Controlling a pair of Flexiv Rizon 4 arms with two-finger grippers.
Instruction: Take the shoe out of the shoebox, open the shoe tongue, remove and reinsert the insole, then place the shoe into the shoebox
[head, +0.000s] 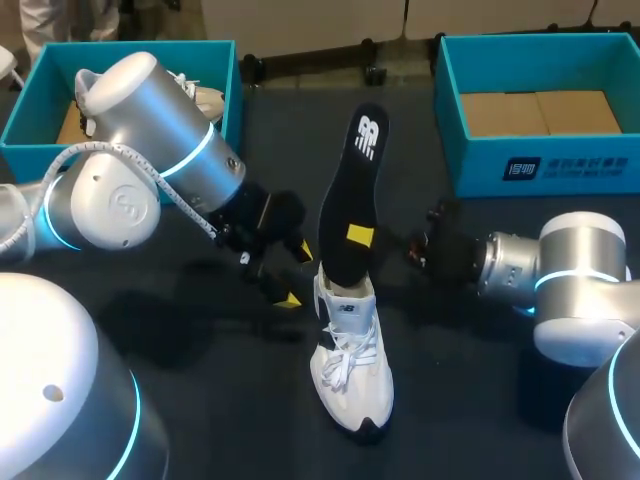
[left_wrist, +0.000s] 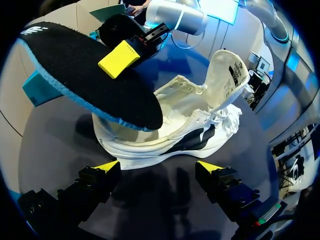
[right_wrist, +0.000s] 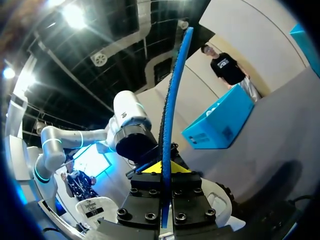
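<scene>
At the far left, a blue shoebox (head: 130, 48) is sitting on the dark table (head: 470, 400), and another white shoe (head: 205, 100) is peeking out of it behind the left arm (head: 150, 170). This arm is reaching in toward the middle. The left gripper (head: 292, 272) (left_wrist: 159, 167) is hanging just to the left of the white shoe (head: 350, 370) (left_wrist: 190, 125), with its two yellow tips wide apart and nothing between them. It is not touching the shoe. The shoe is standing on the table in the middle, near the front, well apart from both boxes. Its tongue (left_wrist: 227, 75) is standing up and back, so the shoe is gaping open. The black insole (head: 350, 200) (left_wrist: 85, 70) (right_wrist: 172, 100) is standing up tall over the shoe, with its low end sitting at the shoe's opening. The right gripper (head: 360, 237) (right_wrist: 162, 167) is pinching the insole from both sides, about halfway up. The right arm (head: 560, 270) is coming in from the right. At the far right, a second blue shoebox (head: 480, 165) is lying open, with brown card showing inside.
</scene>
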